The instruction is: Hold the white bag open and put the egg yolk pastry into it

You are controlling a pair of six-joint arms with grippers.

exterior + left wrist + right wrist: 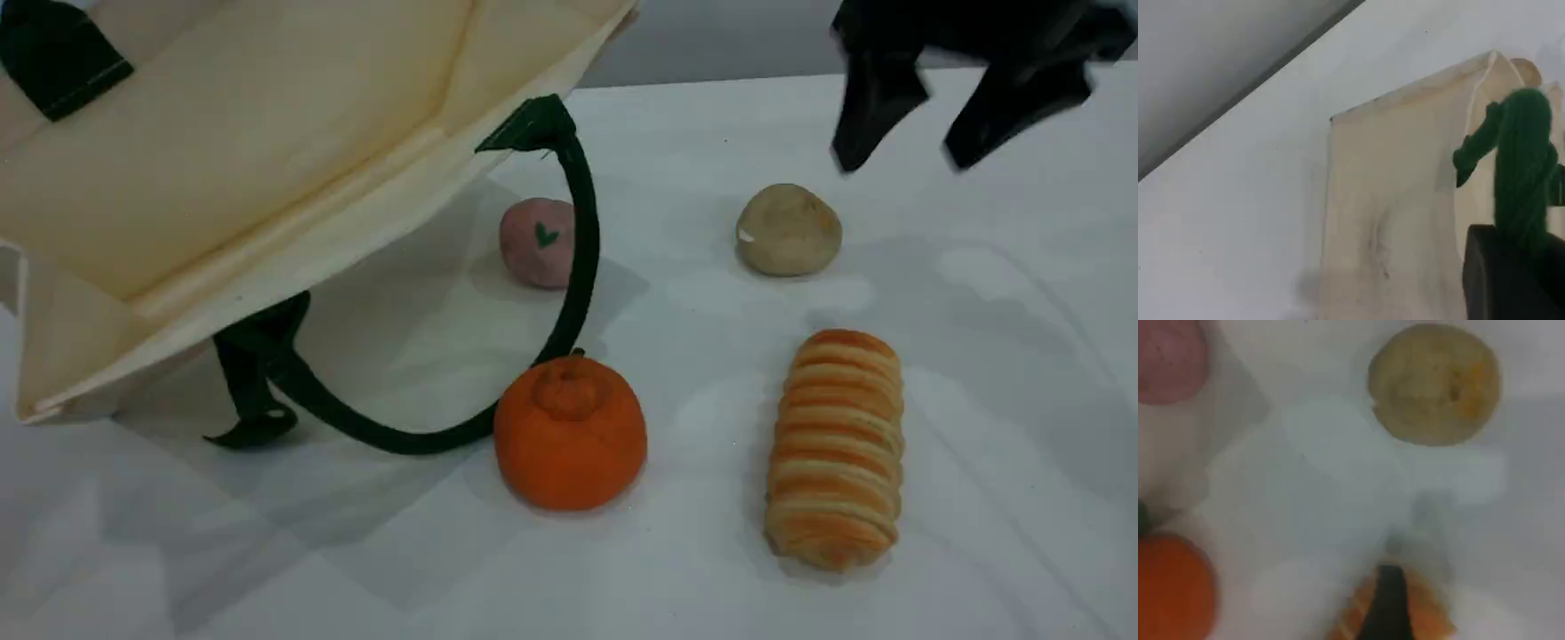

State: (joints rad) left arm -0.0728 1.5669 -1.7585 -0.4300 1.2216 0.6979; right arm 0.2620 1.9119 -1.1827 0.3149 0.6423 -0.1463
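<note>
The white bag (240,151) hangs lifted at the upper left, its mouth tilted down toward the table. One dark green handle (582,258) loops down to the tabletop. In the left wrist view my left gripper (1511,260) is shut on the bag's other green handle (1523,167), beside the cream fabric (1391,200). The egg yolk pastry (789,229) is a round tan bun on the table right of the bag. My right gripper (905,163) hovers open just above and to its right, holding nothing. The right wrist view shows the pastry (1435,383) beyond one dark fingertip (1388,607).
A pink ball with a green mark (538,242) sits behind the hanging handle. An orange fruit (569,433) touches the handle's loop at the front. A long striped bread roll (836,449) lies in front of the pastry.
</note>
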